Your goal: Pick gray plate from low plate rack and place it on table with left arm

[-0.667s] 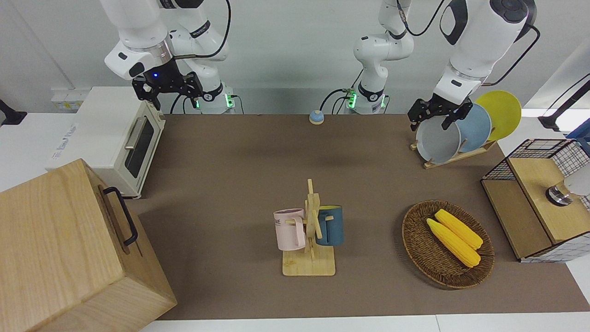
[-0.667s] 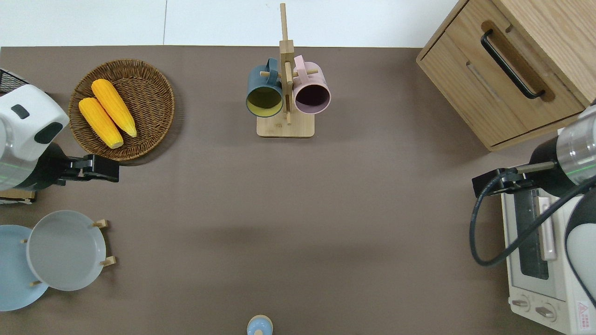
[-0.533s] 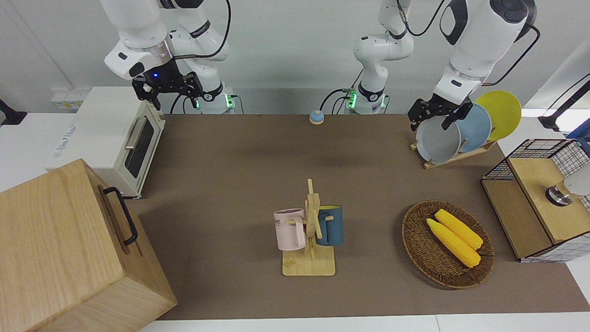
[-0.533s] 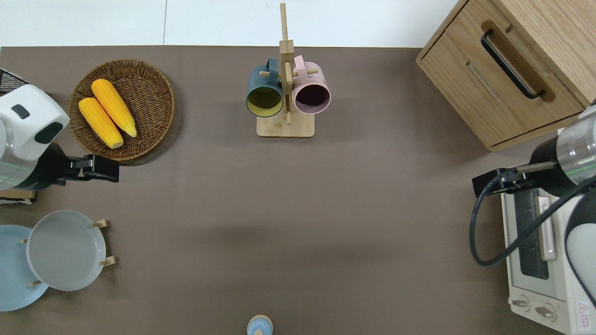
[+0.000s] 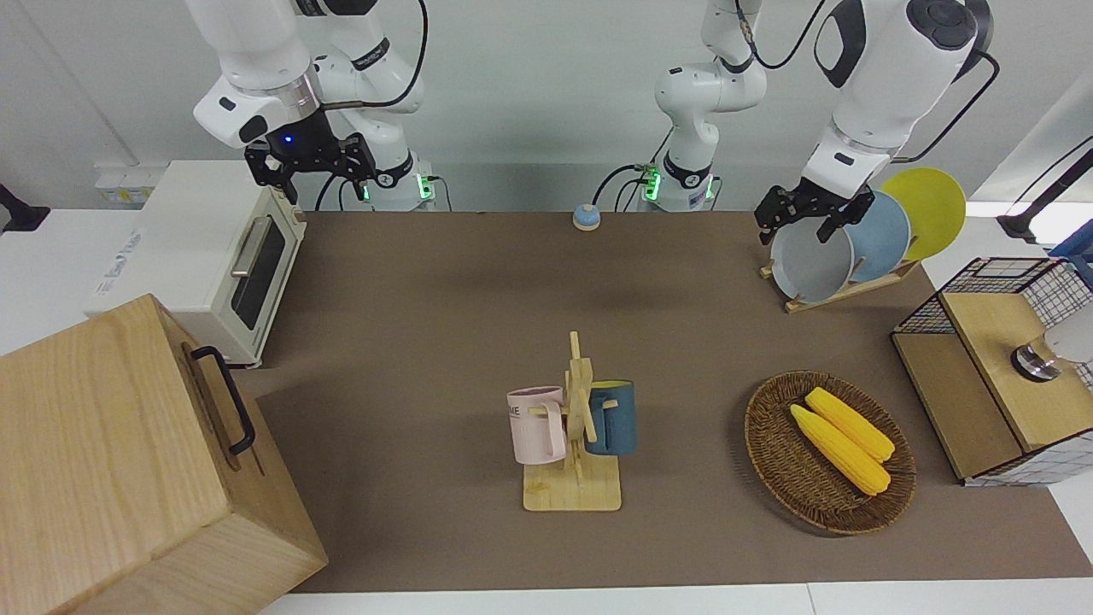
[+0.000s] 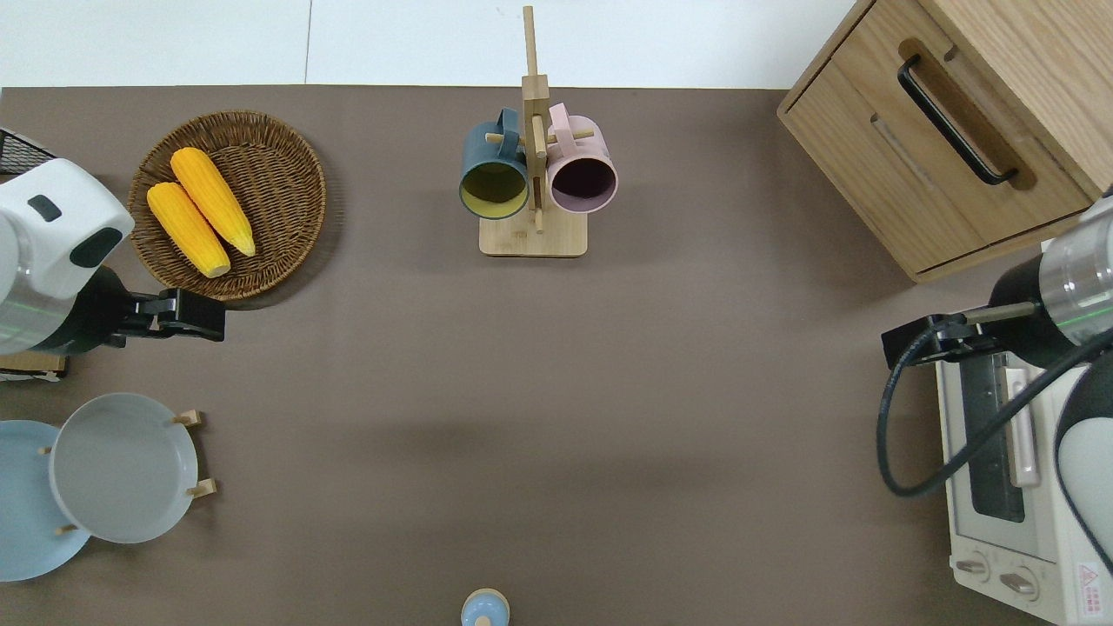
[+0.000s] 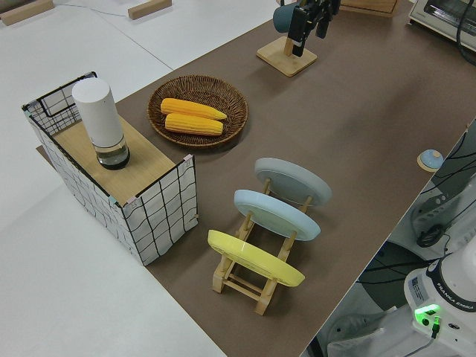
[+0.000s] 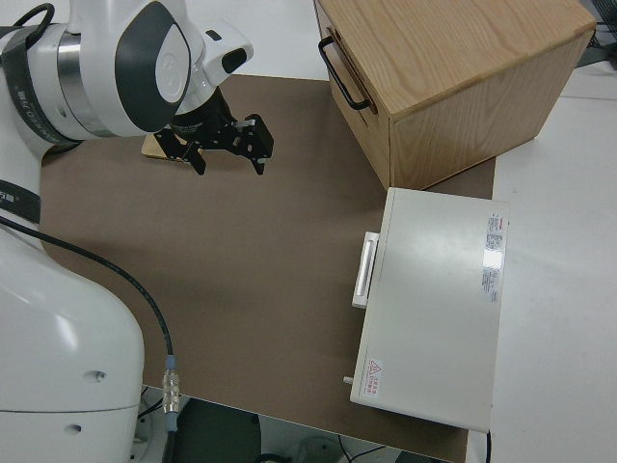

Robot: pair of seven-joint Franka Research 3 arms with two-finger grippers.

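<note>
Over bare table (image 6: 556, 391) just beside the low plate rack (image 7: 253, 286): left gripper (image 6: 204, 316), up in the air, fingers apart, clamped on nothing. Hangs from the left arm (image 6: 52, 252), pointing almost straight down. Right arm parked.

Gray plate (image 6: 122, 467) not yet touched; leans on edge in the rack's end slot, the one farthest from the robots, hollow face up and away from them.

Looks like the approach step, with the grasp not begun. Next move probably calls for coming over the rack, lowering with one finger on each face of the plate's top rim, closing, then lifting up along the pegs' slant before swinging out to open table away from the rack. Worth keeping clear of the light blue plate (image 6: 22, 513) in the neighbouring slot.

Counted: three plates in the rack, namely gray, light blue and yellow plate (image 5: 931, 209). Away from the rack, one wicker basket (image 6: 287, 130) with two corn cobs (image 6: 213, 200), and one mug stand (image 6: 532, 239) with two mugs (image 6: 494, 169).
</note>
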